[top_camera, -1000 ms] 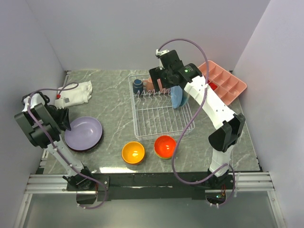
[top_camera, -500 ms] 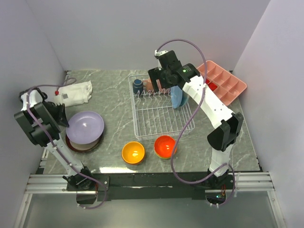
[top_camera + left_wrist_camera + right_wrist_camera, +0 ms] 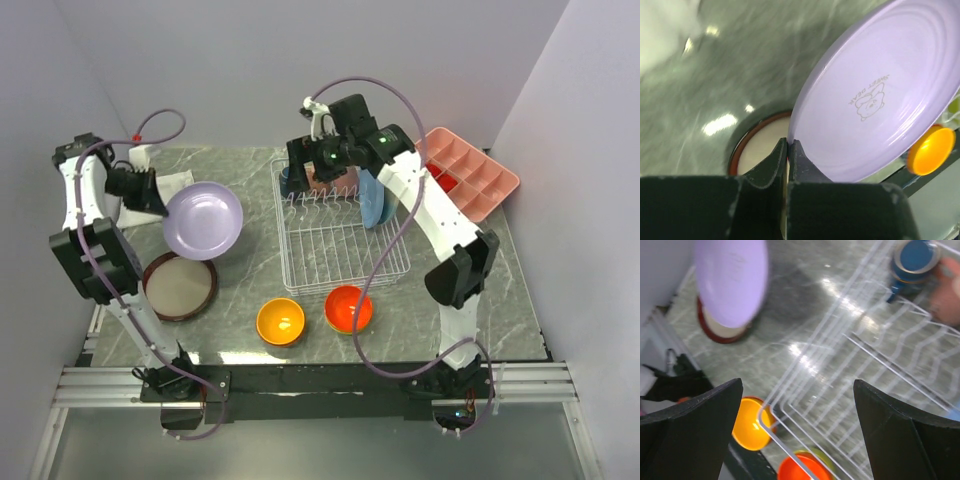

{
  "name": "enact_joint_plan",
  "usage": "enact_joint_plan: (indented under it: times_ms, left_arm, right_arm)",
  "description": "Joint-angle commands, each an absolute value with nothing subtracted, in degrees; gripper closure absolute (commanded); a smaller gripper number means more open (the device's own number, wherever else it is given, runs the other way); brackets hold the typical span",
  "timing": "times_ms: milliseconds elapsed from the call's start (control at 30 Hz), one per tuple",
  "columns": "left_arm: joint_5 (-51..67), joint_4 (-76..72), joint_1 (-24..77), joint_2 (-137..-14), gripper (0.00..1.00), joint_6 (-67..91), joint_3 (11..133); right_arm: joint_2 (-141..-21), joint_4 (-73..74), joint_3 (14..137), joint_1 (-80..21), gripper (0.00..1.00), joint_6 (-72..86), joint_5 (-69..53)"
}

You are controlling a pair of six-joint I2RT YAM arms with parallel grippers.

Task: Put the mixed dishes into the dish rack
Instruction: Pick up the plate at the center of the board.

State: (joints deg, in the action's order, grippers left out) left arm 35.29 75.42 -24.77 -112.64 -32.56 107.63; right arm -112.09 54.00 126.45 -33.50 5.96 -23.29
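Pinched at its rim in the tightly closed left gripper (image 3: pixel 788 142), lavender plate (image 3: pixel 875 95) held tilted in the air just left of the dish rack (image 3: pixel 335 250), with right gripper (image 3: pixel 797 384) spread wide and empty above the dish rack's far left corner.

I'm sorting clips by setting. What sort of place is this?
Probably a lab test cell, not a home kitchen: plain white walls box in a marble-look table, and a left arm and right arm are bolted at its near edge.
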Motion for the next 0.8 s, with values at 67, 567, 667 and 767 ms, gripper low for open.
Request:
enact_joint_plan:
  times_ms: [67,567,667,767]
  left_arm:
    - [44.1,78.5,-20.6,-114.7,0.99,-26.5,116.4]
    - [45.2,75.2,-12.1,-111.8,0.99,-22.3,114.2]
    - [45.3,75.3,-12.0,-111.3,0.99,-22.3,113.6]
    - [45.8,75.8,-11.9,-110.8,0.99,-23.0,112.7]
  right_arm:
    - [-118.4,51.3,132.5,-34.7,0.01,10.5,-34.0]
    - [-126.6,50.0,140.4,-39.0,0.06,12.3,-30.2]
    - [-127.5,49.9,140.6,-39.9,0.07,13.3,-28.0]
    - [-128.4,50.1,140.7,-40.4,0.07,13.9,-25.0]
